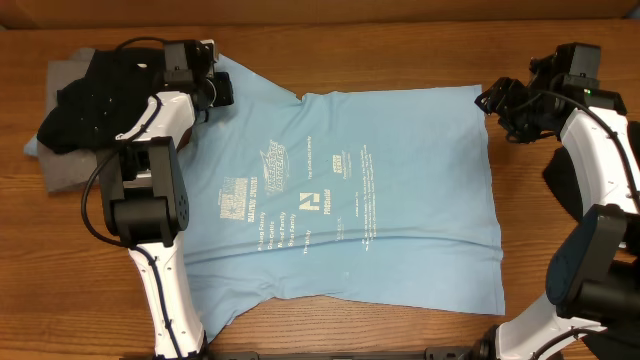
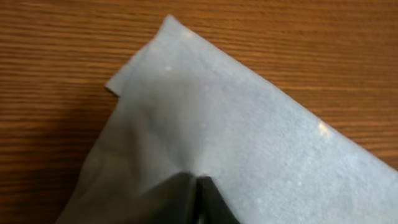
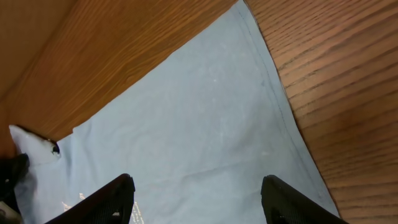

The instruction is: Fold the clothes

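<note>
A light blue T-shirt with white lettering lies spread flat across the wooden table. My left gripper is at the shirt's far left sleeve. In the left wrist view its fingers are shut together, and the blue cloth puckers up into them. My right gripper hovers at the shirt's far right corner. In the right wrist view it stands open over the flat blue cloth, with nothing between its fingers.
A heap of black shirts lies on a grey one at the far left, just beside my left arm. Bare wood surrounds the blue shirt, and the table's near edge runs along the bottom.
</note>
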Controlling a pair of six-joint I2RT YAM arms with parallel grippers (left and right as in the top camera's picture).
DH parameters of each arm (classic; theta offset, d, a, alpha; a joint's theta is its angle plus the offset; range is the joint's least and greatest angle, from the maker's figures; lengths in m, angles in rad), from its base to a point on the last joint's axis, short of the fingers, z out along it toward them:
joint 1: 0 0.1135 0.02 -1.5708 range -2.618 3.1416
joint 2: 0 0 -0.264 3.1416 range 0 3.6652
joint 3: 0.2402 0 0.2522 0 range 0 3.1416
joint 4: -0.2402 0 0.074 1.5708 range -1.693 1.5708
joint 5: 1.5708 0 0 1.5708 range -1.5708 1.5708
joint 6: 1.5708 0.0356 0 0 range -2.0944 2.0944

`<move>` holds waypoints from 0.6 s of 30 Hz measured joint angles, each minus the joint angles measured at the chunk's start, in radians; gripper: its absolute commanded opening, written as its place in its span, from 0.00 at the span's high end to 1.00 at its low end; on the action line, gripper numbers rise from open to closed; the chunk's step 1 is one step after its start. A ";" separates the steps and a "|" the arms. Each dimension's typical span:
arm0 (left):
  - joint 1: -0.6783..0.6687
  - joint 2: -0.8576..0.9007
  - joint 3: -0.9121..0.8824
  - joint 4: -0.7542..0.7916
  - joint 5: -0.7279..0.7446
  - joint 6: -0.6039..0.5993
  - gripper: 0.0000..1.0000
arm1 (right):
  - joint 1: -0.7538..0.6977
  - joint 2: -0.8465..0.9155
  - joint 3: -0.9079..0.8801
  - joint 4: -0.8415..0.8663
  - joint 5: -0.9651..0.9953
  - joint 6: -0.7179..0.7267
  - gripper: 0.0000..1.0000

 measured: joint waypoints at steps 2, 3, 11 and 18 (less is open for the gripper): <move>-0.001 0.000 0.006 -0.010 0.022 0.000 0.96 | 0.000 0.000 0.000 0.000 0.000 0.000 0.31; -0.002 0.000 0.008 -0.012 0.034 0.000 0.96 | 0.000 0.000 0.000 -0.001 0.001 -0.001 0.31; -0.007 0.000 0.078 -0.037 0.095 -0.001 0.96 | 0.000 0.000 0.000 -0.016 0.001 -0.003 0.32; -0.013 0.000 0.137 -0.215 0.100 0.001 0.96 | 0.000 0.000 0.000 -0.026 0.002 -0.003 0.32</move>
